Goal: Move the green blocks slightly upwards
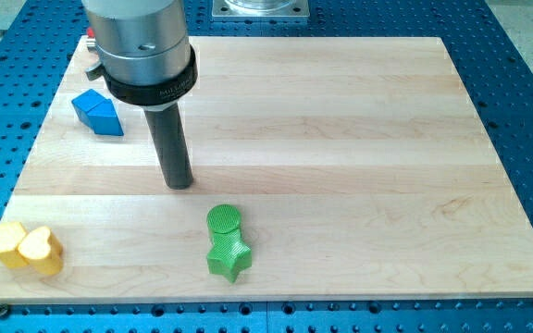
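A green round block and a green star-shaped block touch each other near the view's bottom, just left of centre, with the round one above the star. My tip rests on the wooden board, above and to the left of the green round block, apart from it. The rod rises from the tip to the arm's grey body at the view's top left.
A blue block lies at the upper left, left of the rod. Two yellow blocks, one of them heart-shaped and the other, touch at the bottom left corner. A red bit shows behind the arm. The board lies on a blue perforated table.
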Action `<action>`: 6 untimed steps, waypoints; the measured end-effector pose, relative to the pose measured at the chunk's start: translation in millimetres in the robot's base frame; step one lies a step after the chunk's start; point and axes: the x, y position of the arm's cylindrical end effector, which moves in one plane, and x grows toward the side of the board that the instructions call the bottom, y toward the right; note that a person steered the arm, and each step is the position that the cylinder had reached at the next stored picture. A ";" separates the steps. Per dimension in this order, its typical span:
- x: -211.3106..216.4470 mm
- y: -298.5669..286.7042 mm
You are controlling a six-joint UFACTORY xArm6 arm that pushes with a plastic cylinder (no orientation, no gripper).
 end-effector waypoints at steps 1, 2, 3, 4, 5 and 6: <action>0.0 0.1; 0.0 3.5; 0.0 3.5; 30.0 3.5; 88.2 3.6; 103.4 3.6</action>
